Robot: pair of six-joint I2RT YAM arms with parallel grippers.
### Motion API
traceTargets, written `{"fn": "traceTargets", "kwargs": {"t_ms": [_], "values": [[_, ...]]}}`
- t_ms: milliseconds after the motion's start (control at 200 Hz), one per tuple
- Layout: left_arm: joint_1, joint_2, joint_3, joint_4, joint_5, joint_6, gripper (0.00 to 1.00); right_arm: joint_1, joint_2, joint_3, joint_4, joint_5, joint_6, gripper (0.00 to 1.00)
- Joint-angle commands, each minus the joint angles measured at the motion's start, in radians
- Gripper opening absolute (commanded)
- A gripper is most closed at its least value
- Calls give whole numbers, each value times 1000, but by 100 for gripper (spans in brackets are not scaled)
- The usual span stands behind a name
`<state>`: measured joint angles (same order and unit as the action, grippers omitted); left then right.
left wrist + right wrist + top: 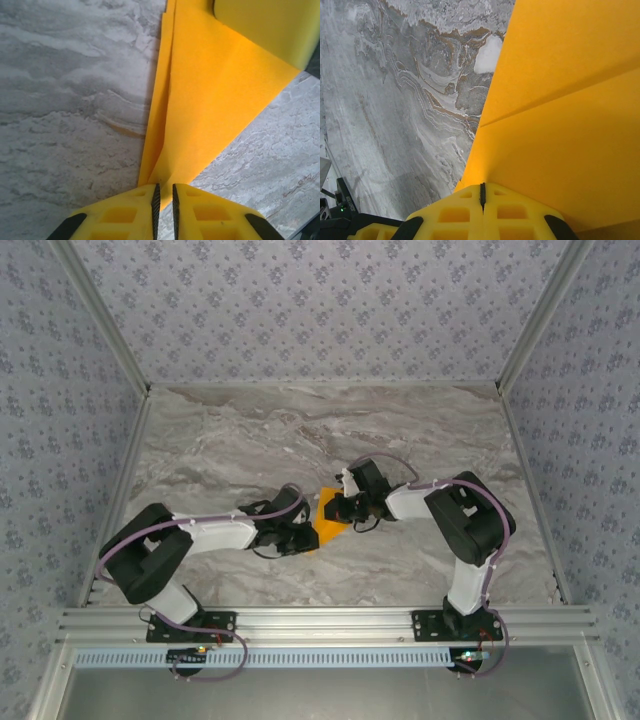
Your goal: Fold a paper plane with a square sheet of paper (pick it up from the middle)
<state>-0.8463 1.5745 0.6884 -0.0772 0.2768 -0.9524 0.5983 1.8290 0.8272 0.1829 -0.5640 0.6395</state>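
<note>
**Square sheet of paper pinched from the right at mid-bench**

Square sheet of paper sits near the middle of the marbled bench, between your two arms. In the top view it shows as a small bright-orange patch, partly covered by both wrists.

Your left end effector comes in from the left. In its wrist view the left end effector has its yellow fingers drawn to a narrow slit, and a tapering corner of the paper runs down into that slit, but it does not pinch the sheet yet. You can see two layers there, with a long crease running up from the fingertips. A yellow finger of the other arm lies over the sheet at the top right.

Your right end effector comes in from the right. In its wrist view the right end effector has its fingers pressed together on the paper's edge. The sheet fans out above them, with one clear fold line across it.

You cannot tell whether the sheet touches the bench.
</note>
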Motion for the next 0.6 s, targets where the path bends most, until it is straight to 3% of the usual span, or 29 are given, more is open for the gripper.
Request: {"fn": "traceTargets", "kwargs": {"t_ms": [0, 310, 595], "values": [[6, -2, -35, -62, -30, -14, 14, 12, -35, -1, -75, 19, -2, 0], [10, -10, -35, -63, -28, -8, 10, 87, -56, -17, -62, 32, -3, 0], [15, -70, -31, 2, -11, 27, 9, 70, 1, -48, -62, 85, -1, 0]]}}
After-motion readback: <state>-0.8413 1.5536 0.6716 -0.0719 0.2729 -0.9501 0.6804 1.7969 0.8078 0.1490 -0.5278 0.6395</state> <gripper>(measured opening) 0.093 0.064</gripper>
